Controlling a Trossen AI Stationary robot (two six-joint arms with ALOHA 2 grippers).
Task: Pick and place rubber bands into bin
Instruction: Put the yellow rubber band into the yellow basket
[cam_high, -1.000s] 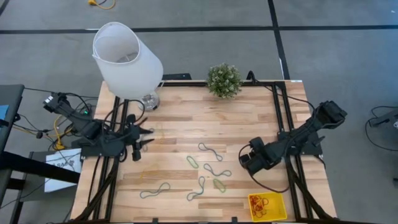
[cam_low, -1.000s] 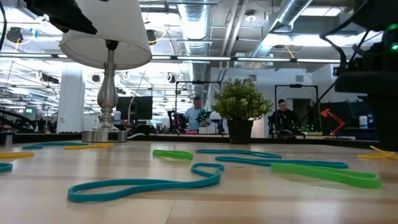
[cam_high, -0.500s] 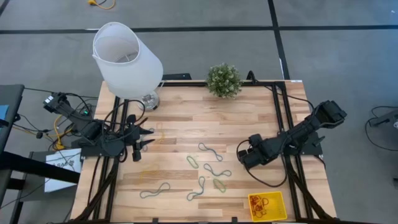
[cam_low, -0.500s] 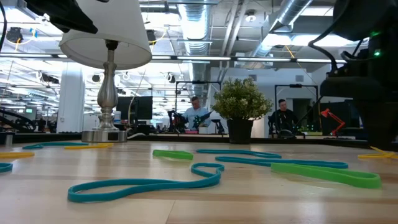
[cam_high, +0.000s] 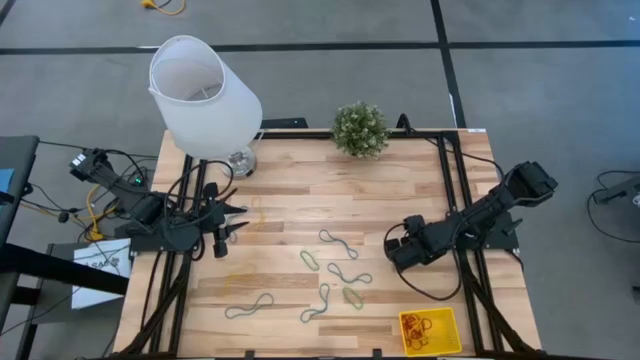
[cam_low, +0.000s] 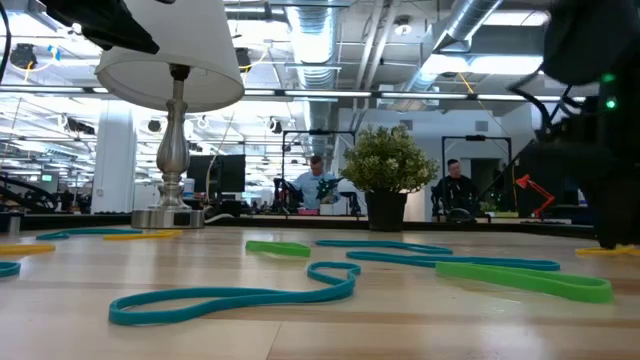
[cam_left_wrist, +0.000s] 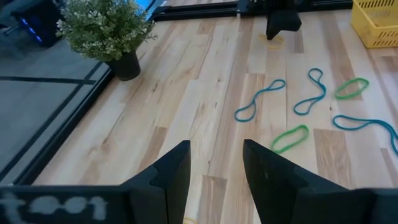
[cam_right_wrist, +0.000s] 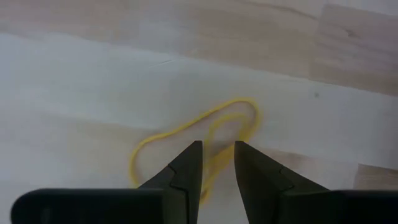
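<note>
Several rubber bands lie flat on the wooden table: grey-blue ones (cam_high: 338, 243) (cam_high: 349, 273) (cam_high: 250, 306) and green ones (cam_high: 310, 260) (cam_high: 354, 296). A yellow rubber band (cam_right_wrist: 186, 140) lies flat under my right gripper (cam_right_wrist: 218, 147). That gripper is open and points down close to the table, and one strand of the band (cam_right_wrist: 219, 163) runs between its fingertips. It also shows in the low view. The yellow bin (cam_high: 430, 331) stands at the near right and holds several bands. My left gripper (cam_left_wrist: 216, 144) is open and empty at the table's left edge (cam_high: 236, 222).
A lamp with a white shade (cam_high: 205, 95) stands at the far left. A small potted plant (cam_high: 360, 128) stands at the far edge. Black cables run along both table sides. Two faint yellow bands (cam_low: 140, 235) lie toward the left. People sit in the room behind.
My right gripper has gone down toward the table, over the yellow band.
</note>
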